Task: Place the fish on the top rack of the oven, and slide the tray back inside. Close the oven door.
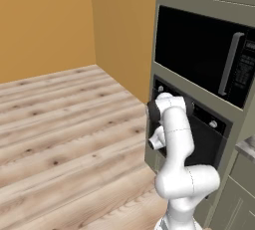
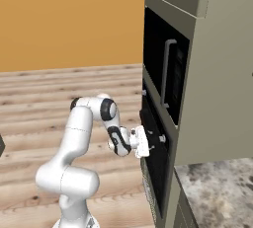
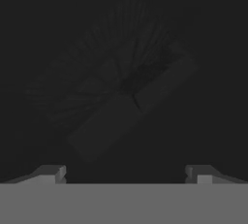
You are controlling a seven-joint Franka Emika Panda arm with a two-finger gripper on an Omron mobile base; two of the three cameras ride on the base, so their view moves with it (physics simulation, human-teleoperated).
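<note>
The oven point(image 1: 211, 124) sits in olive-grey cabinetry, with a black control strip and small silver knobs. Its black oven door point(image 2: 157, 172) stands upright against the front, looking shut. My gripper point(image 2: 150, 146) is at the door's upper part, touching it or nearly so. In the hand view the gripper point(image 3: 126, 173) is open, its fingertips point(image 3: 53, 172) wide apart with nothing between them. The dark door panel point(image 3: 124, 34) lies right ahead, with faint fan-like lines and a slanted bar dimly showing. The fish and the top rack are hidden.
A black microwave point(image 1: 199, 55) with a grey vertical handle sits above the oven. A speckled stone counter point(image 2: 217, 192) lies to the right of the oven cabinet. Wooden floor point(image 1: 64, 124) spreads to the left, up to orange walls.
</note>
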